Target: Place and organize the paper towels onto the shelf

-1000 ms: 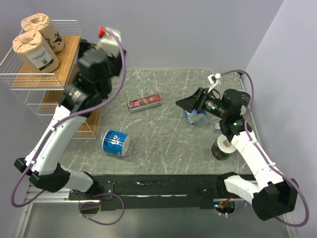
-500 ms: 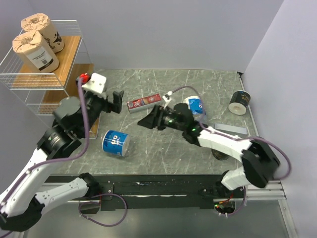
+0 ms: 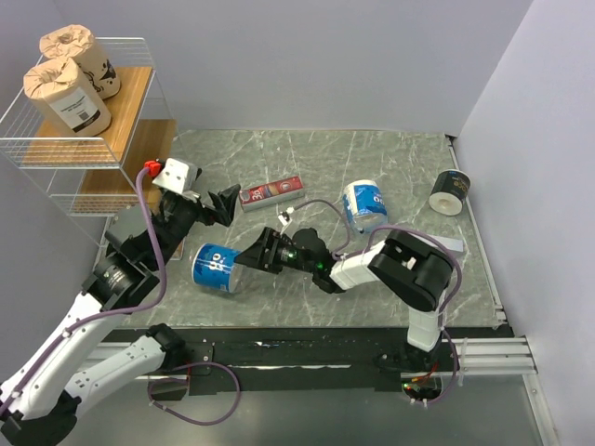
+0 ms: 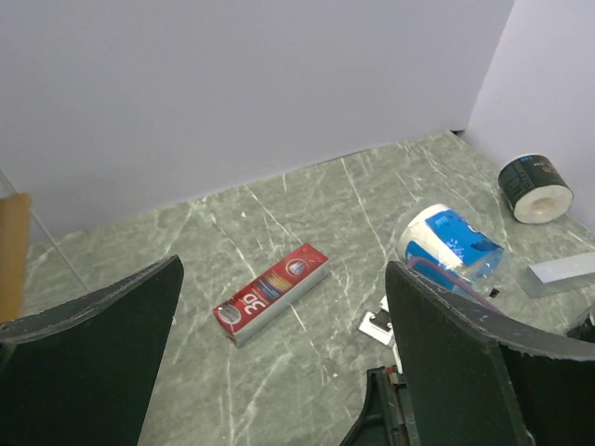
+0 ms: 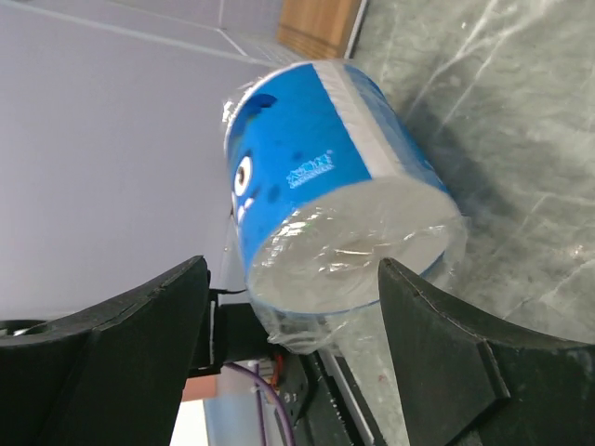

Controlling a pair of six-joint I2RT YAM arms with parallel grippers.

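Right gripper [image 3: 247,257] jaws spread, empty, lined up just short of the near blue-and-white roll [image 3: 216,268] lying on the table [image 3: 372,158], left gripper [image 3: 218,204] wide open and empty; two kraft rolls [image 3: 67,95] sit on the shelf [image 3: 56,149] top board, second blue roll [image 3: 364,204] and dark roll [image 3: 451,192] not yet shelved.

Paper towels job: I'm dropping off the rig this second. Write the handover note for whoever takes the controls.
Left gripper: open, empty, over the table near the shelf.
Right gripper: open, aimed at the near blue-and-white roll, not closed on it.
Done: two kraft-brown rolls sit on the shelf's top board.
Left: that near roll, the second blue-and-white roll mid-table, the dark roll by the right edge.
The red box stays.
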